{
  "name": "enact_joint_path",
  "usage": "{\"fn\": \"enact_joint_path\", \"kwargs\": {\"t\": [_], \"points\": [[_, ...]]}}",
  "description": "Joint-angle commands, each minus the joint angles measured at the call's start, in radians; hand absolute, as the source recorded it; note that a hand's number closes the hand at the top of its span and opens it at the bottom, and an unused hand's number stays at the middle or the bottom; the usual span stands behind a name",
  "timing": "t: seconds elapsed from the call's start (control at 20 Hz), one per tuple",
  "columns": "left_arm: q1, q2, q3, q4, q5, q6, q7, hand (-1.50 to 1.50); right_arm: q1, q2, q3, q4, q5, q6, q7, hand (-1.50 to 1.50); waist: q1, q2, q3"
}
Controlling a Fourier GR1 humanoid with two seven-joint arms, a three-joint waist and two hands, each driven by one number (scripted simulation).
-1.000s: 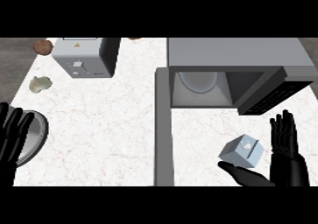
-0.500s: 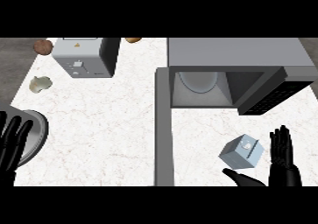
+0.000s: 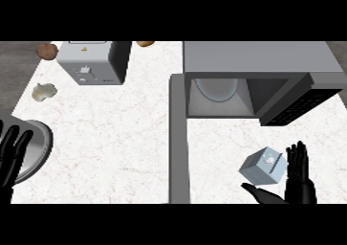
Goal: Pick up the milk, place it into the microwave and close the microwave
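Milk (image 3: 263,166) is seen standing tilted on the tabletop (image 3: 119,139), near right, in front of the open microwave (image 3: 254,83). Right hand (image 3: 297,178) is set just right of the milk, fingers straight and apart, thumb stretched under the carton's near side; nothing is clasped. Compared with the earlier frames, the right hand is placed lower and nearer the view's near edge, while the milk is unmoved. Left hand (image 3: 8,155) is kept open at the near left edge, over a metal bowl (image 3: 36,148), shifted slightly nearer. A toaster (image 3: 91,62) is seen far left.
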Motion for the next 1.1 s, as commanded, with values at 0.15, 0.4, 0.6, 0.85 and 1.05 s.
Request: {"fn": "enact_joint_path", "kwargs": {"t": [0.15,0.4,0.6,0.85,1.05], "points": [[0.086,-0.024,-0.045,0.005,-0.048,-0.029,-0.073,-1.50,-0.151,-0.036,-0.102,0.321,-0.030,0.040,-0.162,-1.50,0.004,0.000,0.000],[0.025,-0.011,-0.026,0.012,-0.035,-0.004,-0.032,-1.50,-0.213,-0.038,-0.109,0.501,-0.020,0.080,-0.282,-1.50,0.002,0.000,0.000],[0.049,-0.027,-0.060,-0.025,-0.047,0.020,-0.025,-1.50,-0.199,-0.081,-0.055,0.559,0.081,0.090,-0.386,1.50,0.005,0.001,0.000],[0.061,0.015,0.039,-0.004,0.054,-0.046,-0.045,-1.50,-0.210,-0.036,-0.059,0.544,0.045,0.136,-0.455,1.50,0.003,-0.001,0.000],[0.042,0.002,0.004,-0.021,0.012,-0.023,-0.019,-1.50,-0.267,-0.024,0.000,0.507,0.059,0.200,-0.418,1.50,0.004,0.000,0.000]]}}
